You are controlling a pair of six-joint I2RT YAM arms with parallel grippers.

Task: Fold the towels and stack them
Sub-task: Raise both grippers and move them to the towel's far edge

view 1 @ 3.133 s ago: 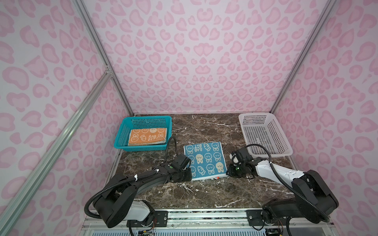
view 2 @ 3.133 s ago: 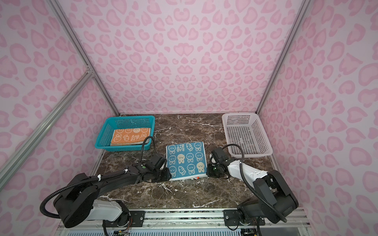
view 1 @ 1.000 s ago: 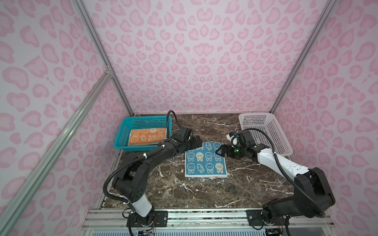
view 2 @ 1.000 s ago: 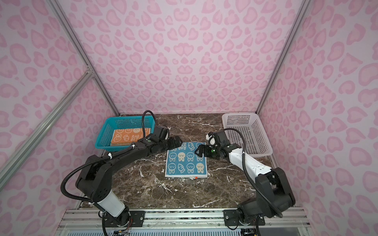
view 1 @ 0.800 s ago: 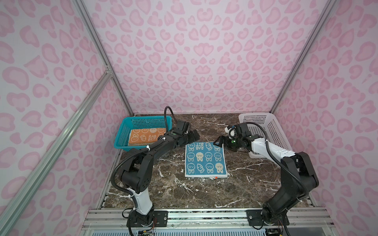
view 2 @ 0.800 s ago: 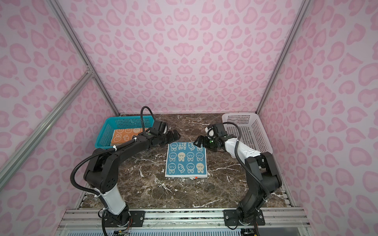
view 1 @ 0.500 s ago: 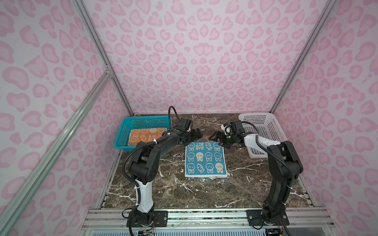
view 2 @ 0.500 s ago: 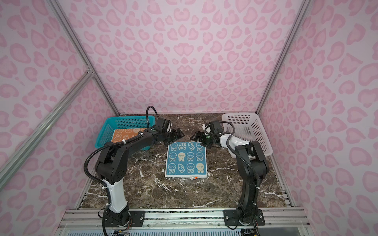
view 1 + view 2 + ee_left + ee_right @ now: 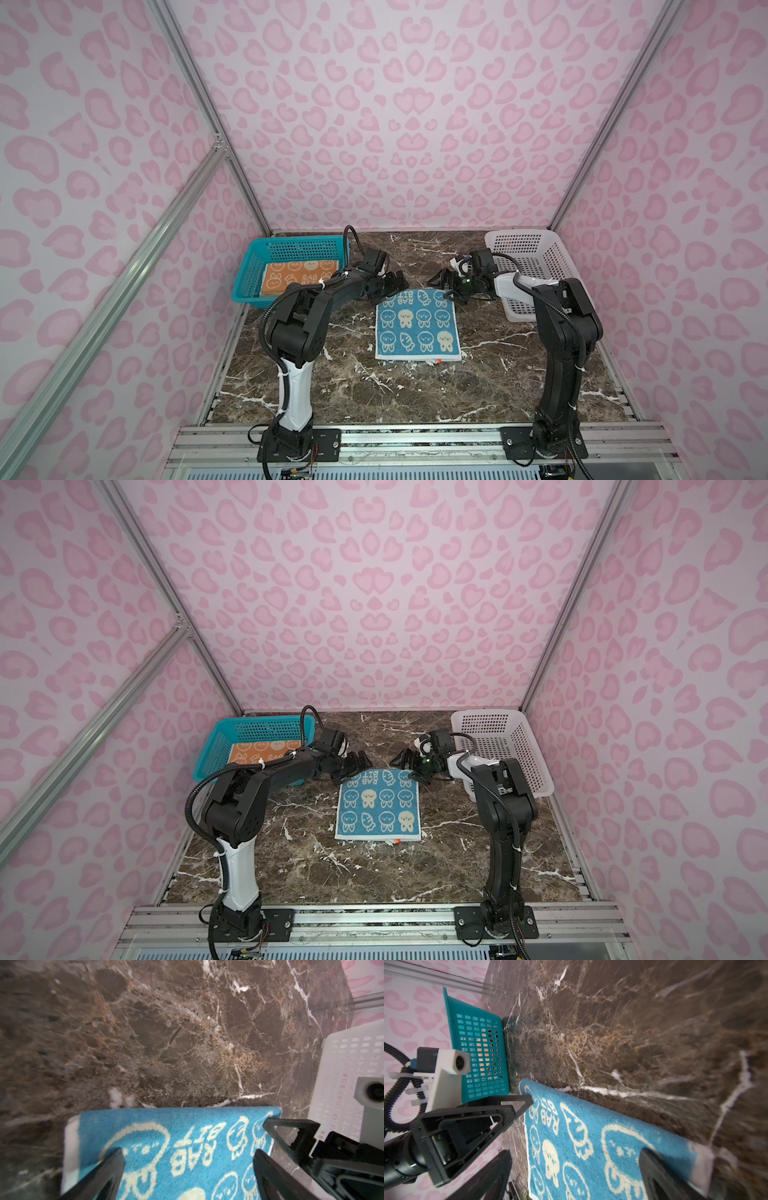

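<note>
- Both top views: my left gripper (image 9: 397, 283) and right gripper (image 9: 446, 286), spread wide, are reaching the flat blue towel's (image 9: 417, 326) 12 o'clock edge, having left 6 o'clock.
- Left wrist: my fingers (image 9: 108, 1172) are sitting over that edge.
- Right wrist: same, so folding is probably starting.

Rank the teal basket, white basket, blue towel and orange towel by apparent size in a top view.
1. Teal basket and white basket: too alike to rank, and part of the white one is hidden.
2. Blue towel.
3. Orange towel, smallest.
</note>
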